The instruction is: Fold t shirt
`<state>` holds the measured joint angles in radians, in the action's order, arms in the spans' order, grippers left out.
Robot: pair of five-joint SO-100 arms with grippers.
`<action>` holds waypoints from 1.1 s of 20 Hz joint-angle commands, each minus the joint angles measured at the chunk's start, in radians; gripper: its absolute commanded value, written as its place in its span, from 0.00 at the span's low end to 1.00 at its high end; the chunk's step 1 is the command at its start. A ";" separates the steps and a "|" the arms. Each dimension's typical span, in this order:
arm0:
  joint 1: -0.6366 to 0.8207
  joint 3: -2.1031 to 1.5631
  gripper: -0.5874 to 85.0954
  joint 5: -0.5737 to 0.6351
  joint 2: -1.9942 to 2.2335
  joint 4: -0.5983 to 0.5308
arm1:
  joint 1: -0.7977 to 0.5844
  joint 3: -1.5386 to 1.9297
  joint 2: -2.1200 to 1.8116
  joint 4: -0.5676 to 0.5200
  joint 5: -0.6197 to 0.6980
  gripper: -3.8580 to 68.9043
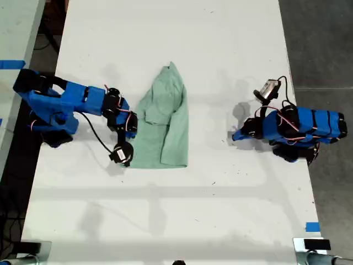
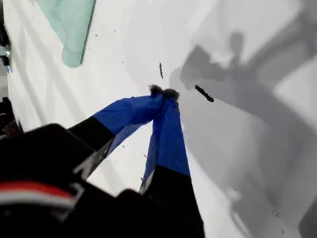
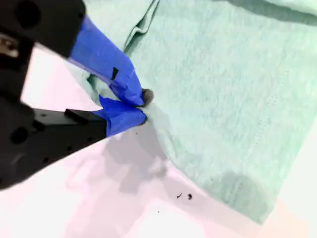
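1. My second gripper (image 3: pixel 141 106): closest item in the second wrist view. Blue fingertips (image 3: pixel 124 84) pinched together on the edge of the t shirt (image 3: pixel 223 99), with a small ridge of cloth bunched between them. In the exterior view it sits at the shirt's edge toward that view's left (image 1: pixel 126 152). Risk: the pinch takes very little fabric, so the cloth may slip free if lifted quickly.

2. The t shirt (image 1: pixel 165 124): pale mint-green, lying on the white table (image 1: pixel 231 210) near its middle, between the two arms. It narrows to a point at the exterior view's top, and one side appears already doubled over. Risk: only one point is held. Judged from this, a lift would let the free hem sag or drag, leaving the fold crooked or pulling the doubled layer open again. It cannot be told whether the jaws hold one layer or more.

3. My first gripper (image 2: pixel 163 94): closed, tips meeting, nothing between them, above bare table. In the exterior view it rests toward that view's right (image 1: pixel 238 134), well apart from the shirt. Risk: idle at this distance, it cannot steady the far edge, and the shirt may slide across the smooth tabletop rather than fold.
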<state>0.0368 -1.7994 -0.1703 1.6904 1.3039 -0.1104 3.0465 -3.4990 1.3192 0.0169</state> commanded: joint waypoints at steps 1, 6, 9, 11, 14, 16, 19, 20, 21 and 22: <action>-0.032 0.400 0.01 0.014 -0.235 0.101 | 0.003 -0.003 -0.008 0.003 0.014 0.02; -0.006 0.776 0.00 0.046 -0.483 0.158 | 0.003 -0.005 -0.008 0.003 0.014 0.02; 0.023 0.785 0.00 0.057 -0.463 0.153 | 0.003 -0.005 -0.008 0.003 0.014 0.02; 0.037 0.784 0.00 0.063 -0.445 0.153 | 0.003 -0.005 -0.008 0.003 0.015 0.02; 0.051 0.778 0.00 0.075 -0.443 0.153 | 0.003 -0.005 -0.008 0.003 0.015 0.02; 0.055 0.778 0.00 0.074 -0.446 0.138 | 0.003 -0.005 -0.008 0.003 0.015 0.02; 0.063 0.778 0.00 0.098 -0.448 0.077 | 0.002 -0.005 -0.008 0.003 0.015 0.02; 0.063 0.779 0.00 0.109 -0.449 0.051 | 0.002 -0.005 -0.008 0.003 0.015 0.02; 0.064 0.782 0.00 0.110 -0.453 0.037 | 0.002 -0.005 -0.008 0.003 0.015 0.02; 0.066 0.784 0.00 0.110 -0.453 0.028 | 0.002 -0.005 -0.008 0.003 0.015 0.02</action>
<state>0.0721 -1.0692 -0.0736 1.1934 1.3668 -0.1104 3.0465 -3.4990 1.3192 0.0169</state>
